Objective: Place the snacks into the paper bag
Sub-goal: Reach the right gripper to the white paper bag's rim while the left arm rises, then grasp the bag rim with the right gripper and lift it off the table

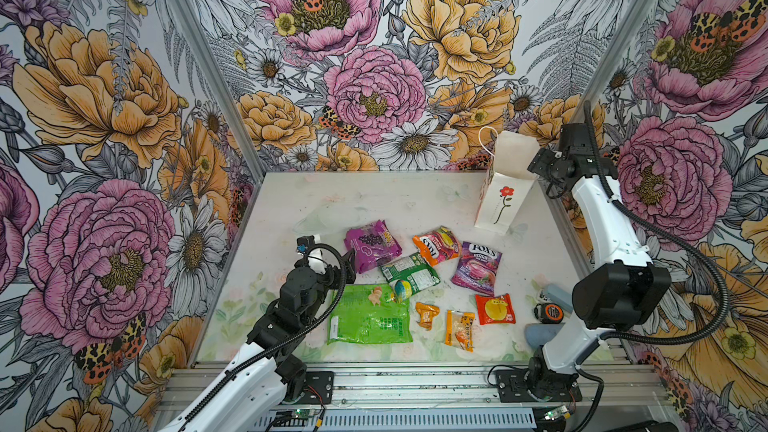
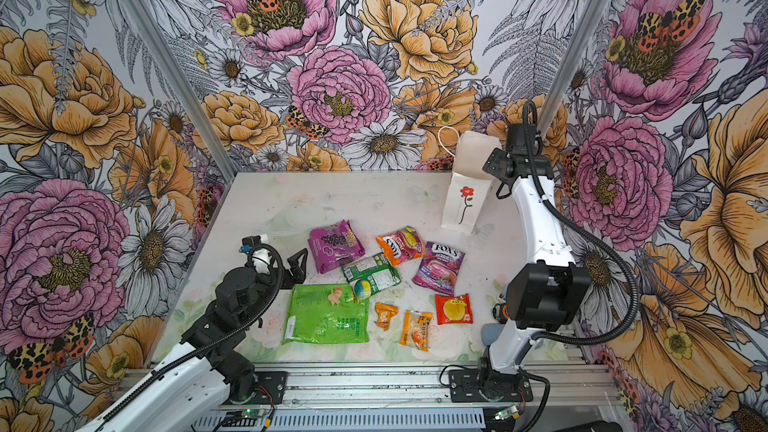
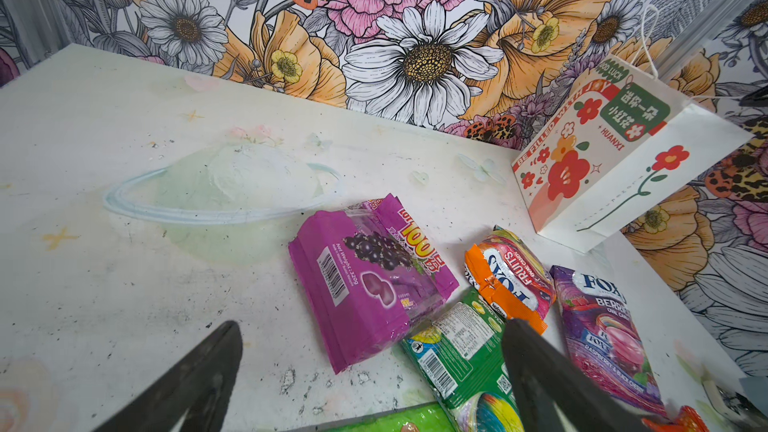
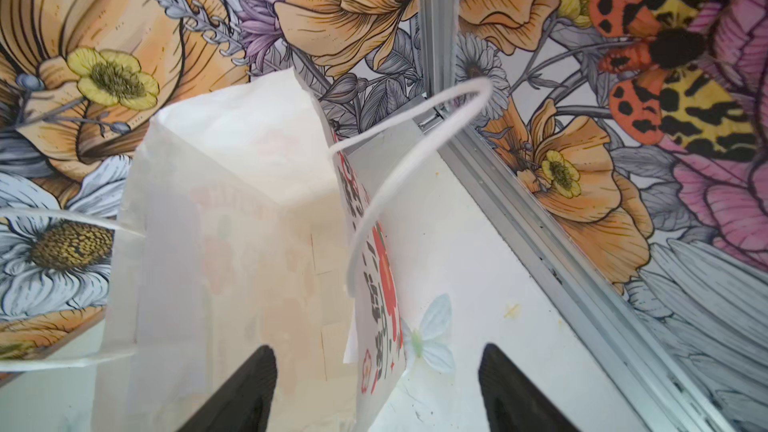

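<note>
Left gripper [image 3: 372, 328], jaws wide apart and empty, hangs beside the purple packet [image 3: 370, 280] on the counter [image 1: 374, 197]; right gripper [image 4: 378, 349], jaws apart, straddles the paper bag [image 4: 216, 243] rim.

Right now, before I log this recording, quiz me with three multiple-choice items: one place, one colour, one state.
1. Where does the paper bag stand? A) at the table's far right B) in its middle C) at its near left edge
2. What colour is the largest snack packet? A) blue B) black C) green
3. How is the left hand? A) shut on a snack B) open and empty C) inside the bag
Answers: 1 A, it stands in the far right corner; 2 C, the big flat one is green; 3 B, it is wide open, gripping nothing.
</note>
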`<action>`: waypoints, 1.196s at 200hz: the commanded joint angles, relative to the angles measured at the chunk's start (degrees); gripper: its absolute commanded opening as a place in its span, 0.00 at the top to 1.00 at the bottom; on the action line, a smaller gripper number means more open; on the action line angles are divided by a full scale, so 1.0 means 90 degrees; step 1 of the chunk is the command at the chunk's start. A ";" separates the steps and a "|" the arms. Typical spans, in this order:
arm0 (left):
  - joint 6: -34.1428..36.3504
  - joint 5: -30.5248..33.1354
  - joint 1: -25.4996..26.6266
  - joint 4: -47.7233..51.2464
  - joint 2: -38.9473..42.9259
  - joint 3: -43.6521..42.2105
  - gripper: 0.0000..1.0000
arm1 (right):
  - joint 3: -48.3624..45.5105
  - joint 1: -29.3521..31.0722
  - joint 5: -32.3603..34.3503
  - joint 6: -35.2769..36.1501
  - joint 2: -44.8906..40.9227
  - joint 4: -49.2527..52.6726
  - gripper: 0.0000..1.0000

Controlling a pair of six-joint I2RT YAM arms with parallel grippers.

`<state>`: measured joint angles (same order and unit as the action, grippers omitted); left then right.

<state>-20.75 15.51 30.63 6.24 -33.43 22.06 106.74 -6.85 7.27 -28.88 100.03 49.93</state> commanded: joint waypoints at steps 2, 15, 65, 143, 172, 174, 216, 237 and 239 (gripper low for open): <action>0.0082 0.0212 0.0049 0.0022 -0.0030 -0.0069 0.01 | 0.0391 -0.0074 -0.0129 0.0101 0.0252 0.0213 0.34; 0.0052 0.0321 0.0047 0.0062 -0.0073 -0.0060 0.01 | 0.0554 -0.0106 -0.0144 0.0184 0.0393 0.0264 0.40; 0.0052 0.0347 0.0063 0.0043 -0.0141 -0.0059 0.01 | 0.1194 -0.0137 -0.0256 0.0425 0.0944 0.0750 0.55; 0.0050 0.0464 0.0066 0.0049 -0.0264 -0.0032 0.01 | 0.1800 -0.0106 -0.0533 0.0723 0.1427 0.1268 0.82; 0.0050 0.0479 0.0068 0.0029 -0.0290 -0.0040 0.01 | 0.1793 -0.0046 -0.0621 0.0787 0.1388 0.1283 0.98; 0.0050 0.0483 0.0064 0.0024 -0.0289 -0.0040 0.01 | 0.1797 -0.0034 -0.0634 0.0787 0.1386 0.1279 1.00; 0.0035 0.0513 0.0063 0.0012 -0.0319 -0.0040 0.01 | 0.1926 0.0182 -0.0922 0.0836 0.1189 0.1259 1.00; 0.0040 0.0513 0.0063 0.0017 -0.0331 -0.0040 0.01 | 0.2089 0.0386 -0.1057 0.0899 0.1063 0.1228 1.00; 0.0040 0.0521 0.0063 0.0016 -0.0334 -0.0040 0.01 | 0.2101 0.0409 -0.1068 0.0906 0.1046 0.1224 1.00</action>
<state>-20.78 18.90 30.65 6.24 -36.16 22.06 122.50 -5.43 0.12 -22.06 112.53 61.08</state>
